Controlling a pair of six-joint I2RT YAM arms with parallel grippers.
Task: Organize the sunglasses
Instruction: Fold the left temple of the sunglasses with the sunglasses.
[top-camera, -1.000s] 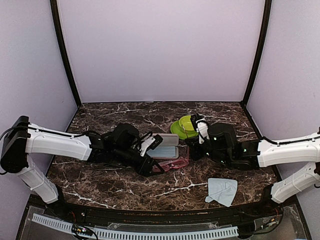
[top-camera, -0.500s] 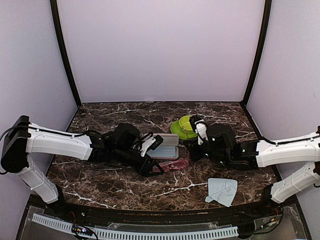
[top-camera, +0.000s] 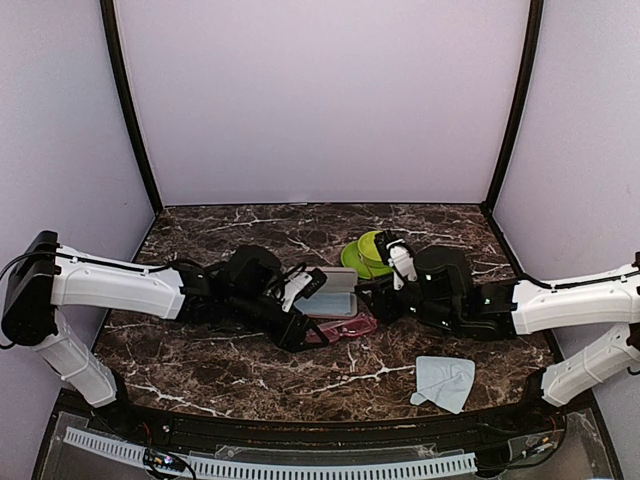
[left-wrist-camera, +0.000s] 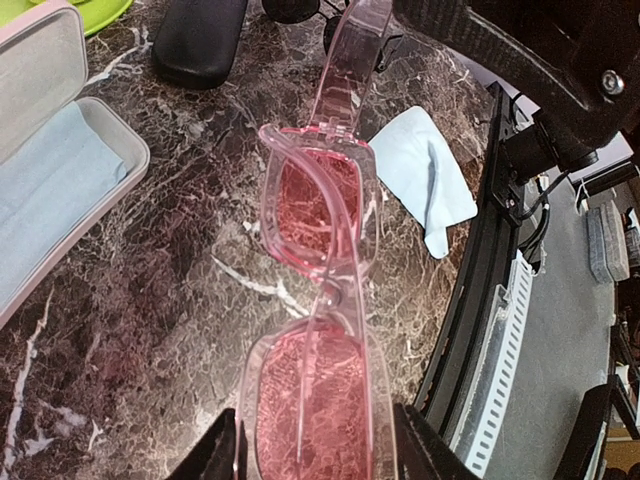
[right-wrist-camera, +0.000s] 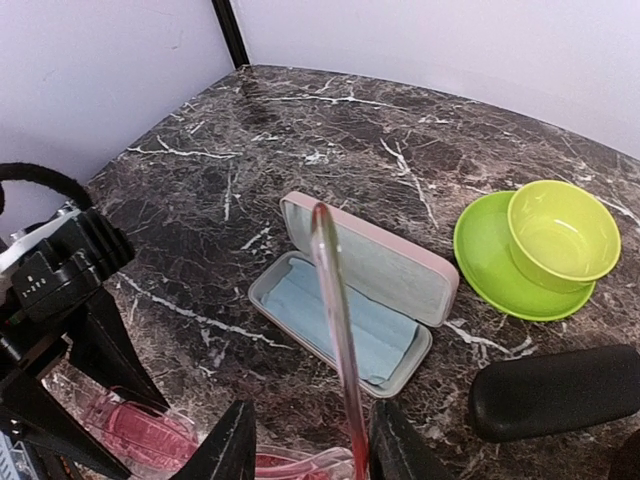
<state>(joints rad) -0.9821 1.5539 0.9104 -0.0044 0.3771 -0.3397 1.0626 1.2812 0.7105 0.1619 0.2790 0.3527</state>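
A pair of pink sunglasses (left-wrist-camera: 315, 300) with see-through frames and rosy lenses sat near the middle of the dark marbled counter (top-camera: 250, 375), just in front of an open pink case (right-wrist-camera: 385, 270). Whether the pair rested on the counter or hung just above it could not be told.

The left hand (left-wrist-camera: 315, 442) gripped the sunglasses at one lens, with a black finger pressed to each side of the frame. The rest of the pair stretched away from that hand. One side arm was unfolded and pointed toward the right hand (right-wrist-camera: 310, 445).

The right hand's fingers stood apart. The thin pink side arm rose between them and was not pinched, though it lay closer to one finger than to the other.

The pink case lay with its lid tipped back, showing a pale blue lining. Beyond it, toward the back wall, a lime green bowl (right-wrist-camera: 560, 235) stood on a matching green plate (right-wrist-camera: 490, 260). A closed black case (right-wrist-camera: 555, 390) lay beside the plate, close to the right hand. A light blue cloth (top-camera: 443, 380) lay crumpled near the front edge of the counter, on the right arm's side.
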